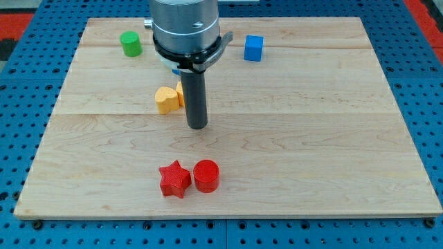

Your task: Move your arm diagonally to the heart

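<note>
Wooden board (311, 138): my tip (198, 126) sits just right of yellow heart (166, 99), holding nothing.

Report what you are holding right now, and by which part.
Nothing is held. My tip rests free on the board, just to the view's right and below the yellow heart, not visibly touching it.

Green cylinder (130, 43), blue cube (254, 48), red star (174, 179) touching red cylinder (206, 175).

Arm housing (185, 28) cut off at the view's top, yellow block (166, 99) partly hidden behind the rod, shape unclear
</note>
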Available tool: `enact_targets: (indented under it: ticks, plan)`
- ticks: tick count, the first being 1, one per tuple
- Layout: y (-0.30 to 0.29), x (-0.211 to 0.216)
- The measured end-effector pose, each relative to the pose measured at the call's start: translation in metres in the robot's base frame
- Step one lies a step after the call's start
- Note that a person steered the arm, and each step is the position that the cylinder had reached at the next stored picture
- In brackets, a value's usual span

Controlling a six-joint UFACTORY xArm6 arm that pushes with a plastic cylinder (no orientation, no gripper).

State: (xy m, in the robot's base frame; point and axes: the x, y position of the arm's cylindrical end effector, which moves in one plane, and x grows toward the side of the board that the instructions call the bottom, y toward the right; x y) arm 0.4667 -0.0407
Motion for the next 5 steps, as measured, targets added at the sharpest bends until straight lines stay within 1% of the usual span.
enact_targets:
  ticks: [2, 3, 4, 5]
  plan:
    - [0.000, 0.001]
    - [-0.018, 0.021]
    - [-0.036, 0.026]
    - [-0.065, 0.004]
